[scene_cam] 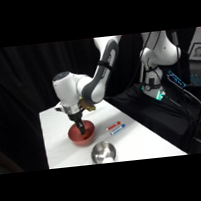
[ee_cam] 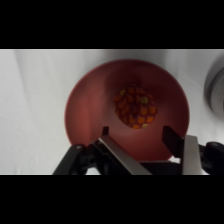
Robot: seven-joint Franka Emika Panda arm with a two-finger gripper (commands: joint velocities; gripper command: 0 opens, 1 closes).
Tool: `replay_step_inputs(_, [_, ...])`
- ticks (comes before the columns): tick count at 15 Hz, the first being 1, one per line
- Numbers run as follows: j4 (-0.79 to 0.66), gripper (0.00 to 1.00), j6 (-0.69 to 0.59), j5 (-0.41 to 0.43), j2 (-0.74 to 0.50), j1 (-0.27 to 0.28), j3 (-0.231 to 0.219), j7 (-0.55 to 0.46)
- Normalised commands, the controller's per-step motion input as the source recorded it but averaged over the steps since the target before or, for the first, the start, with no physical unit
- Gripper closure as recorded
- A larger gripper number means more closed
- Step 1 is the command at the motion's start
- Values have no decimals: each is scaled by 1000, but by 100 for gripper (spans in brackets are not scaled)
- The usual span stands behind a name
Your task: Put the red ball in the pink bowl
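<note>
The claw (ee_cam: pixel 135 137) hangs just over the pink bowl (ee_cam: pixel 82 115), its fingers (ee_cam: pixel 172 139) apart and nothing between them. In the wrist view a mottled orange-red ball (ee_cam: pixel 135 107) lies on the bowl's floor, so the release step looks done. Being round, the ball has no long axis or heading. The next move likely calls for a straight lift clear of the rim. On the tabletop (scene_cam: pixel 57 138) nearby sit a silver bowl (scene_cam: pixel 103 152) and two tubes (scene_cam: pixel 115 127).

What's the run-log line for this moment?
tool: open, empty, above pink bowl | red ball: in bowl, free of tool | silver bowl, two tubes: beside pink bowl
</note>
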Motion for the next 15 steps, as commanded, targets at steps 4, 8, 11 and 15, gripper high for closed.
replay_step_inputs(4, [137,0,-317,67,-105,-26,15,-51])
replay_step_inputs(8, [75,0,-334,71,-203,-36,5,-56])
replay_step_inputs(11, [30,0,-333,48,-255,-25,-9,-47])
replay_step_inputs(15, [34,0,-303,55,-244,-36,-4,-66])
